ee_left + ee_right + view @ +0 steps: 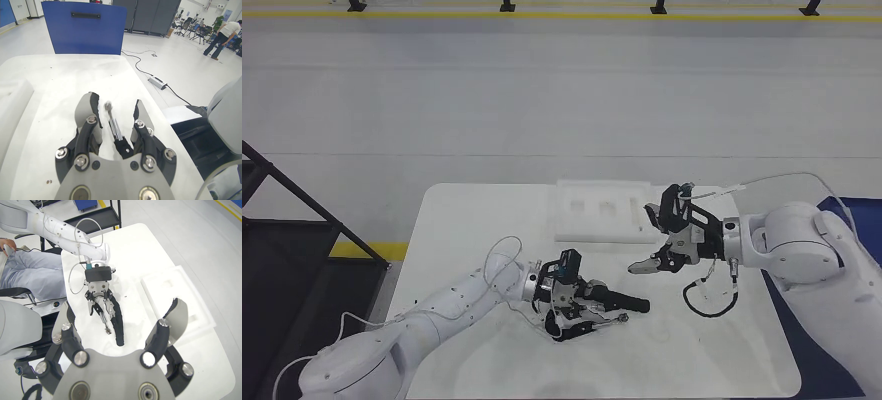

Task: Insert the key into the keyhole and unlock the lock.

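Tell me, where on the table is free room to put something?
Free: the table's far-left corner beside the foam tray, and its near-right edge. Crowded: the middle, between the left tool and the right tool.

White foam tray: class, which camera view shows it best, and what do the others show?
The top view: the white foam tray lies nearly whole, its recesses visible. The right wrist view shows it nearer, with the right gripper covering part. The left wrist view catches one corner.
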